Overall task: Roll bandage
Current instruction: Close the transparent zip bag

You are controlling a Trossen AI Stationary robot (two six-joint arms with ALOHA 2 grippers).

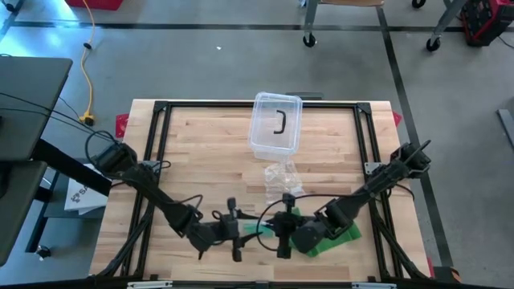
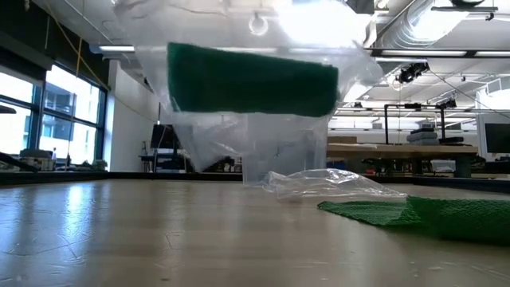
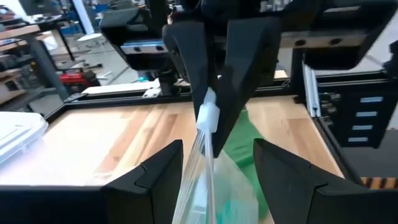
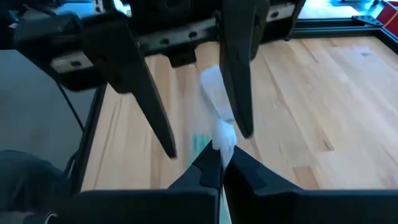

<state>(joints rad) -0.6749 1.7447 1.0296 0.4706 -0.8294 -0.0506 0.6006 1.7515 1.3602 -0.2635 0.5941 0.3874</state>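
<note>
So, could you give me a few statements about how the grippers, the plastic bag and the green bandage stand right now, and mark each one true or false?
1. The right gripper is shut on the clear plastic bag. True.
2. The left gripper is clamped tight on the bag. False: its fingers stand apart, with the bag hanging between them.
3. A green bandage roll sits inside the lifted bag. True.
4. The clear plastic container is lying on the green bandage. False: it stands apart, at the far middle of the table.
5. A loose green bandage lies on the table. True.
</note>
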